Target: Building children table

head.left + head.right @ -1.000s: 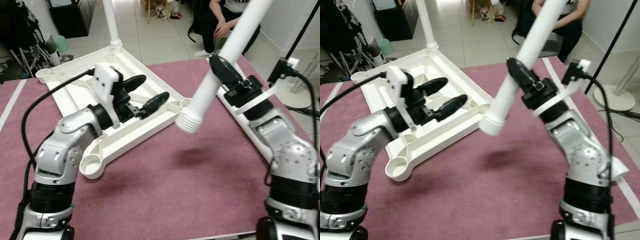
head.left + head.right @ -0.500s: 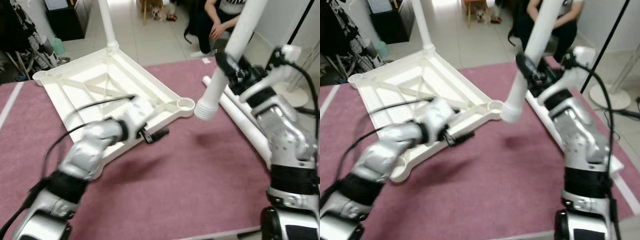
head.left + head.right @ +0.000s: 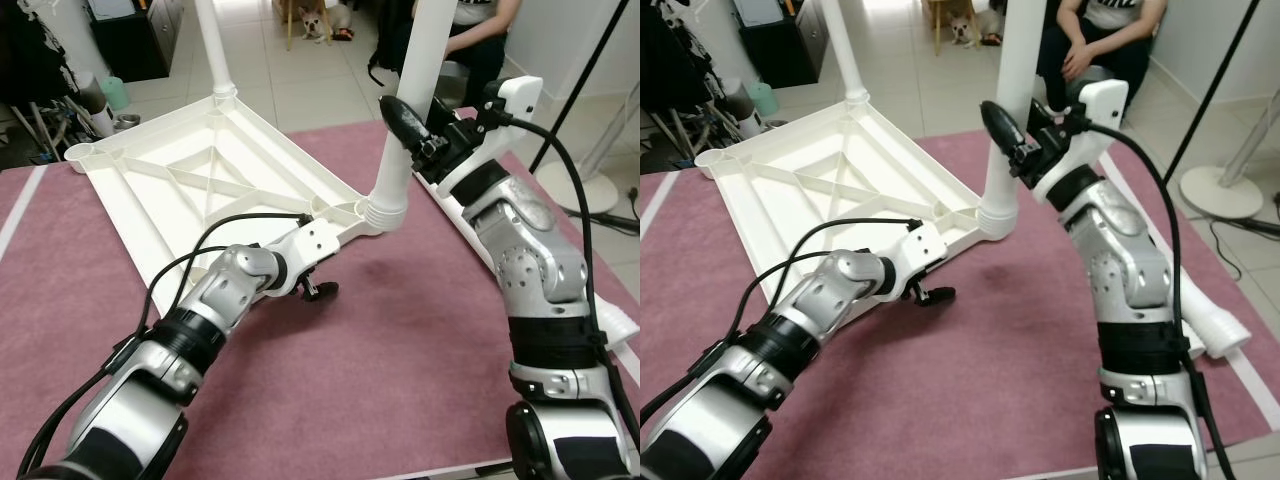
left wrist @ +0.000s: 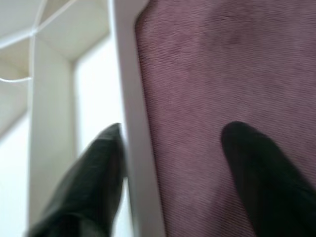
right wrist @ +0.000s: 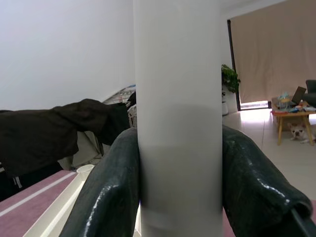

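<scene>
A: Since a second ago the white table leg (image 3: 415, 90) has swung from slanted to upright; its ribbed foot end now sits at the corner socket (image 3: 378, 208) of the upturned tabletop (image 3: 190, 190). Left end effector (image 3: 316, 291) has dropped to the tabletop's near rim.

B: Grip states?

A: Right end effector (image 3: 1015, 140) is clamped on the leg, one finger either side, as its wrist view shows. Left fingers (image 4: 98, 173) stand apart, straddling the rim on the maroon rug (image 3: 400, 370), not closed on it.

B: Handling?

A: Hollow plastic, likely light and stiff, with a smooth, slippery shaft. Holding low near the ribbed end gives better twisting control. The tabletop may skid unless its rim is pinned.

B: Bystanders?

A: Seated person (image 3: 470, 40), small dog (image 3: 316, 20) beyond.
</scene>
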`<state>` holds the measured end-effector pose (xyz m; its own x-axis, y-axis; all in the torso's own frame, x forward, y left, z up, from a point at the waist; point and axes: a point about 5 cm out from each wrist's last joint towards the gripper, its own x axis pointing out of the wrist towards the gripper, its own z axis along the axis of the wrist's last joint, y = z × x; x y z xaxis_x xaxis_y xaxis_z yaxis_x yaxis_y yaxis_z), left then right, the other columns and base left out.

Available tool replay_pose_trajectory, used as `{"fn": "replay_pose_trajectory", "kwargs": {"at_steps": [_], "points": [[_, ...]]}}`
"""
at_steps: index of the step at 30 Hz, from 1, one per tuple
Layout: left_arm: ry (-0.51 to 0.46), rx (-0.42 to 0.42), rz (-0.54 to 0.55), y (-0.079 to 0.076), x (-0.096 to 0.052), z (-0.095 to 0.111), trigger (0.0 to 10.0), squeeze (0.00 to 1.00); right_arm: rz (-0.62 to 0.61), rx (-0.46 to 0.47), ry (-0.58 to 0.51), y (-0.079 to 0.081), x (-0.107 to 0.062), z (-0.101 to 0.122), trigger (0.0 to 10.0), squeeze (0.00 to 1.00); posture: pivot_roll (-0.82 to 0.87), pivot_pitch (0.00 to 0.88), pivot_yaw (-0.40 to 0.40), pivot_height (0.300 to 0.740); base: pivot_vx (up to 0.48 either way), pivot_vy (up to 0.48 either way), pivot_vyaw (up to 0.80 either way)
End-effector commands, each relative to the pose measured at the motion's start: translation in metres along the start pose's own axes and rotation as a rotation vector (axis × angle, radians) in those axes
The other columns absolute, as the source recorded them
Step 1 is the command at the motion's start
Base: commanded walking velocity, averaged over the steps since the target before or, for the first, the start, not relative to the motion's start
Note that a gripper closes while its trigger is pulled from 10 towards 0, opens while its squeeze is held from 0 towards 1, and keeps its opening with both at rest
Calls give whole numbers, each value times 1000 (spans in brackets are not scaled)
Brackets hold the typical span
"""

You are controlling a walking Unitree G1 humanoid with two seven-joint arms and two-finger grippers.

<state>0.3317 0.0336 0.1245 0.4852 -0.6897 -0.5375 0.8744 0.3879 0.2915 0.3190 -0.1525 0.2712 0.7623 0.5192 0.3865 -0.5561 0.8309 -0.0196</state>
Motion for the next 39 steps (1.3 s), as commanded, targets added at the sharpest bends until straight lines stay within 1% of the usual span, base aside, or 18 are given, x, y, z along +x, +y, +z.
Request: {"fn": "replay_pose_trajectory", "kwargs": {"at_steps": [1,3,4,5,6,14,18,23,24,25,26,29,30,31,34,36,38,39], "points": [[24,-2,280,16,-1,-6,2588,0,27,-2,-17,5,3,1,10000,0,-42,0,141,740,0,0,0],[27,-5,300,22,0,-3,2078,0,49,-2,-25,10,4,1,10000,0,-45,0,143,740,0,0,0],[31,4,297,24,1,-2,706,0,59,-2,-26,12,4,1,10000,0,-41,0,144,740,0,0,0],[33,11,292,25,1,-2,706,0,65,-2,-26,14,4,0,10000,0,-41,0,144,740,0,0,0],[47,30,286,25,1,-3,0,0,64,-2,-26,14,4,0,10000,0,-42,0,147,740,0,0,0],[86,96,241,24,4,-14,0,0,52,-12,-36,11,2,-1,10000,0,-43,0,153,740,0,0,0],[65,125,206,23,-1,-14,0,0,43,-19,-40,10,1,0,10000,0,-43,0,153,740,0,0,0],[-29,134,141,25,-17,-6,0,0,55,-47,-30,13,-1,-2,10000,0,-40,0,158,740,0,0,0],[-75,170,104,24,-31,-2,10000,0,71,-66,-21,16,-3,-3,10000,0,-41,0,159,740,0,0,0],[-101,200,78,22,-40,-1,10000,0,82,-78,-15,18,-4,-4,10000,0,-40,0,158,740,0,0,0],[-101,200,78,22,-40,-1,10000,0,82,-78,-15,18,-4,-4,10000,0,-40,0,158,740,0,0,0],[-185,245,-3,17,-77,5,10000,0,113,-85,-16,26,-5,-5,10000,0,-24,0,147,740,0,0,0],[-185,245,-3,17,-77,5,10000,0,113,-85,-16,26,-5,-5,10000,0,-24,0,147,740,0,0,0],[-207,288,-55,12,-96,4,10000,0,132,-92,-19,30,-5,-5,10000,0,-15,0,143,740,0,0,0],[-210,307,-70,10,-101,4,10000,0,139,-94,-20,32,-5,-5,10000,0,-15,0,143,740,0,0,0],[-173,300,-125,-4,-109,-11,10000,0,160,-85,-29,39,-2,-6,10000,0,-5,0,134,740,0,0,0],[-153,286,-145,-11,-109,-19,10000,0,168,-79,-34,43,-1,-7,10000,0,-5,0,134,740,0,0,0],[-121,286,-174,-21,-105,-29,10000,0,173,-86,-34,47,1,-9,10000,0,-6,0,131,740,0,0,0]]}}
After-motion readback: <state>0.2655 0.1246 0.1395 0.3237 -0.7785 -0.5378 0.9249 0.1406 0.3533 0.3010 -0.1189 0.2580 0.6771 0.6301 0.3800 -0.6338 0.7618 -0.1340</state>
